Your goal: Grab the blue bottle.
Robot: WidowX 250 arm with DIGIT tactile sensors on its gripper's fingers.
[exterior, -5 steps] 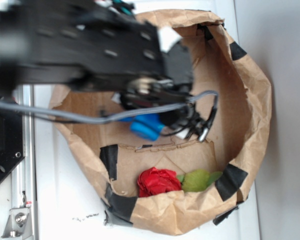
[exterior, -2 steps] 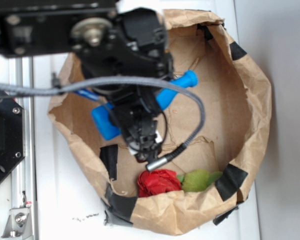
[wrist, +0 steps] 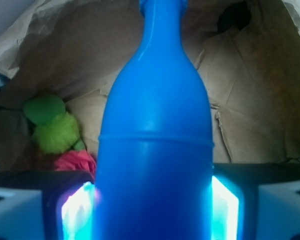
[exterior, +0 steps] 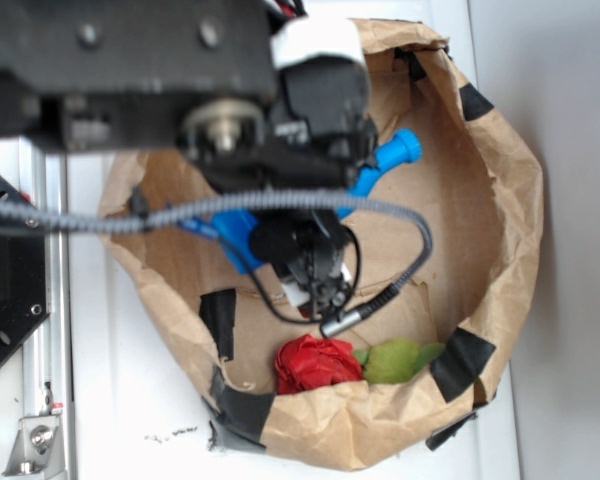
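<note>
A bright blue plastic bottle with a narrow neck sits clamped between the black robot jaws, over a crumpled brown paper bag. Its long axis runs straight out from the jaws, neck toward two o'clock in the exterior view.

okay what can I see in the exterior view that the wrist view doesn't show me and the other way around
Only the exterior view shows the whole brown paper bag with its black tape patches, the robot arm above it, a gray cable, and the white surface underneath. Only the wrist view shows the gripper close up, its jaws pressed against both sides of the blue bottle. Both show the bottle, the red item and the green item inside the bag.
</note>
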